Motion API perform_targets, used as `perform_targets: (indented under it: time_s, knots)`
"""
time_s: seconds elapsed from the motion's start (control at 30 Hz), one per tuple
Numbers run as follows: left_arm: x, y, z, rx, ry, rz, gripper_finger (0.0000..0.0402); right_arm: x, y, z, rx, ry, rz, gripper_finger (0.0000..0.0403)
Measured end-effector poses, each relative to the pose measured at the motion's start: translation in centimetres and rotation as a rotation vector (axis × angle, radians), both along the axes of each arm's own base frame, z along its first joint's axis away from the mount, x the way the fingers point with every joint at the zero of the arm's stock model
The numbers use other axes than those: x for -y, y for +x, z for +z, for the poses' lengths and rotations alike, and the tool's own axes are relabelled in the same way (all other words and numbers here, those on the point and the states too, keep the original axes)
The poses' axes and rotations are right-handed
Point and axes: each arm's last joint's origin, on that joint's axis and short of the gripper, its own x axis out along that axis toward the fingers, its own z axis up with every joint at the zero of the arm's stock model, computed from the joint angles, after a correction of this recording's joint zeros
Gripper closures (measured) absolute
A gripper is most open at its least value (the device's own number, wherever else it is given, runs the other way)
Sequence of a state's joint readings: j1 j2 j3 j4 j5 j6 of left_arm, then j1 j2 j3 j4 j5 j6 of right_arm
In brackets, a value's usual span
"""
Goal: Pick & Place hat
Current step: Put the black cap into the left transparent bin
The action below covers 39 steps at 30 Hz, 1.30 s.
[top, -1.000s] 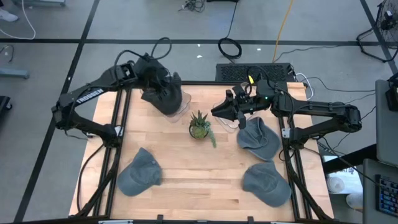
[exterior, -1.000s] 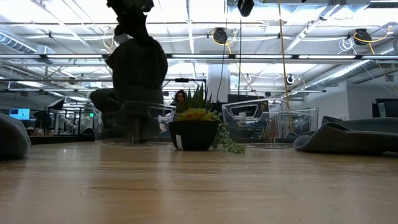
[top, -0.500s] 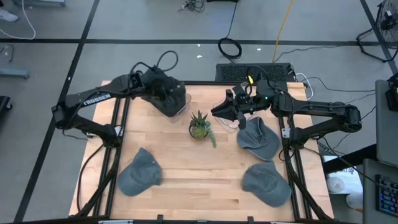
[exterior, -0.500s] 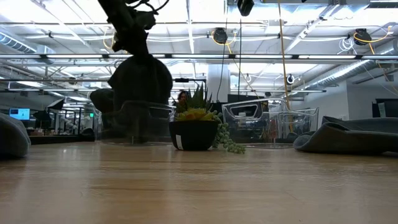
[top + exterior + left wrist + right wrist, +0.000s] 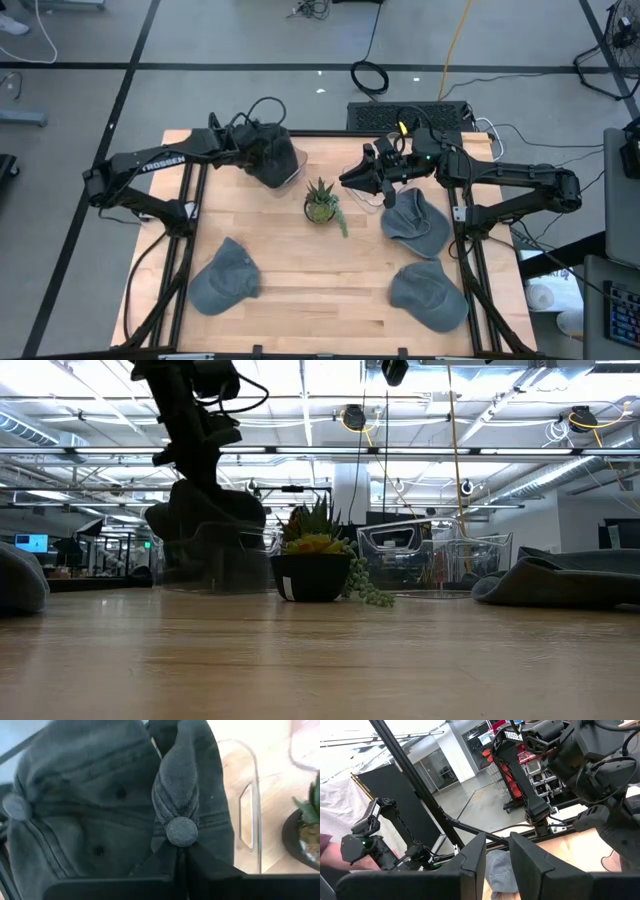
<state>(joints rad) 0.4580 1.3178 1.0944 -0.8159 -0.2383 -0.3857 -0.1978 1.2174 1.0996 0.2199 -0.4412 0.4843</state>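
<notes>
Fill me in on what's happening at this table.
The left gripper, shut on a grey hat, has it lowered into the clear bin at the table's back edge, on top of another hat there. The right gripper waits beside the plant. Three more hats lie on the table.

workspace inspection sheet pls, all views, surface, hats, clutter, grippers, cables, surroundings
surface: wooden table, flat.
job's things: held hat over clear bin, another hat inside; three hats loose on the table.
clutter: potted succulent at centre.
grippers: left gripper shut on the held hat's crown; right gripper raised near the plant, holding nothing.
cables: coil and yellow lead on the floor.
surroundings: open workshop, ceiling lights.
</notes>
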Motion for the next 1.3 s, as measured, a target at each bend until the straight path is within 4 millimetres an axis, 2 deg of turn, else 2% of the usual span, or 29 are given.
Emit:
perform_targets:
  time_s: [0.27,0.57,0.7,0.8,1.13,1.3]
  knots:
    - [0.1,-0.2,0.6,0.023,0.007,-0.009,0.0316,-0.1,0.0,0.0,-0.001,0.001,0.006,0.0330]
    - [0.4,-0.8,5.6,0.170,0.106,-0.065,0.0264,-0.1,0.0,-0.1,-0.015,0.029,0.008,0.0330]
    - [0.7,-0.2,6.9,0.266,0.110,-0.262,0.0258,-0.1,0.0,-0.1,-0.014,0.024,0.008,0.0330]
    - [0.7,0.5,6.8,0.306,0.092,-0.348,0.0257,-0.1,0.0,-0.1,-0.013,0.018,0.008,0.0330]
    - [-0.7,2.4,4.4,0.201,0.066,-0.303,0.0257,-0.1,0.0,-0.1,-0.012,0.017,0.008,0.0330]
    - [-1.0,3.2,2.9,0.152,0.011,-0.313,0.0291,-0.1,0.0,-0.1,-0.012,0.017,0.008,0.0330]
